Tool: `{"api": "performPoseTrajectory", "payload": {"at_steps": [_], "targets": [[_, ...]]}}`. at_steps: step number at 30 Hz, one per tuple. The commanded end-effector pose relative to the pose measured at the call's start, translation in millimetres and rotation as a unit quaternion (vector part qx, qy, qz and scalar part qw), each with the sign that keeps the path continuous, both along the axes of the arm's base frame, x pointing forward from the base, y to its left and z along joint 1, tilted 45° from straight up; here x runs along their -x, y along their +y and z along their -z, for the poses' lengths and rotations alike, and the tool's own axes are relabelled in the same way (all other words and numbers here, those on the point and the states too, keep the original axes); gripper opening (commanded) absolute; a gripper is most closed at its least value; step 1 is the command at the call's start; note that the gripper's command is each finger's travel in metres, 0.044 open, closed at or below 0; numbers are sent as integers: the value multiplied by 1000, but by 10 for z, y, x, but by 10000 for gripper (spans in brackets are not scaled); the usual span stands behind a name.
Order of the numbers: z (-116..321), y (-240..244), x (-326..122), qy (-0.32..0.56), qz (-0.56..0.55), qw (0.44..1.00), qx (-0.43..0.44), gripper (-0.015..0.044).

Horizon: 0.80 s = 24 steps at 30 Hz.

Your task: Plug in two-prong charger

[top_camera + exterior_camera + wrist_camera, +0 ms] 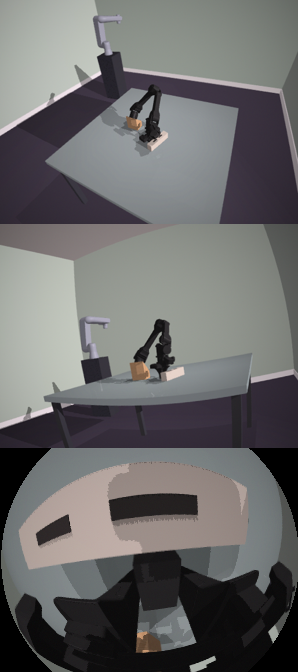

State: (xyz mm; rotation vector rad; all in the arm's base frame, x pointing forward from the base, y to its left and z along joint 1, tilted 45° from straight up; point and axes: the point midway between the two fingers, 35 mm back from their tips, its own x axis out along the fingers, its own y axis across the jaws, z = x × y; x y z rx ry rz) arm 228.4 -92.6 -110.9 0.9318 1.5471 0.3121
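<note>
The black charger (157,579) is between the fingers of my gripper (154,569) (160,373), which is shut on it. The pale power strip (157,143) (173,374) (220,530) lies on the table. In the wrist view it spans the top, with a short dark slot (53,531) at left and a longer dark slot (154,506) near the middle. The charger's front end meets the strip's near edge in that view, below the longer slot. The prongs are hidden, so whether they are in an outlet cannot be told. In the top view the arm covers the charger.
An orange block (133,123) (138,371) (147,642) stands at the lower end of the arm's left link, left of the strip. The grey table (185,174) (209,385) has its edges well away from the strip. A lilac arm (100,30) (85,335) stands on a dark pedestal behind the table.
</note>
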Motion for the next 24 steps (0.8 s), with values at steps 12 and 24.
{"api": "performPoseTrajectory", "payload": {"at_steps": [12,24], "targets": [[10,-18,-50,1,3,1000,-2,0],[16,-35,-90,1,3,1000,-2,0]]}}
